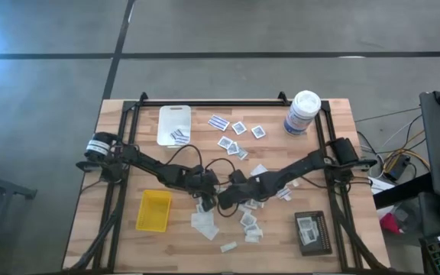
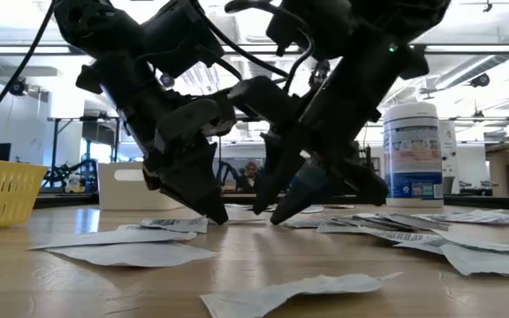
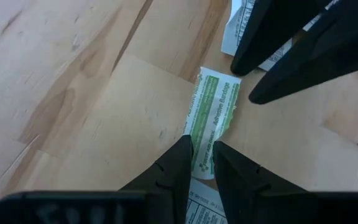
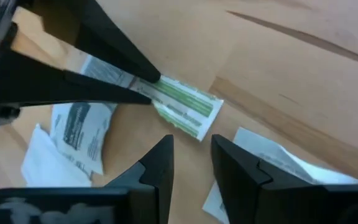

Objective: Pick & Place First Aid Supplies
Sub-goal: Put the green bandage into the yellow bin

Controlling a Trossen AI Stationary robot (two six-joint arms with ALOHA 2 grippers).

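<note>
Trouble looked likely: left claw (image 3: 202,163) pinched the green-striped white bandage packet (image 3: 212,118) on the wooden counter (image 3: 73,93), right claw (image 4: 191,149) gaped empty beside it, risking a tug-of-war tear.

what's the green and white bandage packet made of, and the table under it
The bandage packet looks like thin matte printed paper: it bows up between the left claw's fingers, with a straight, whole end. The table looks like sealed light wood: grain lines and plank joints show, with a slight sheen.
</note>
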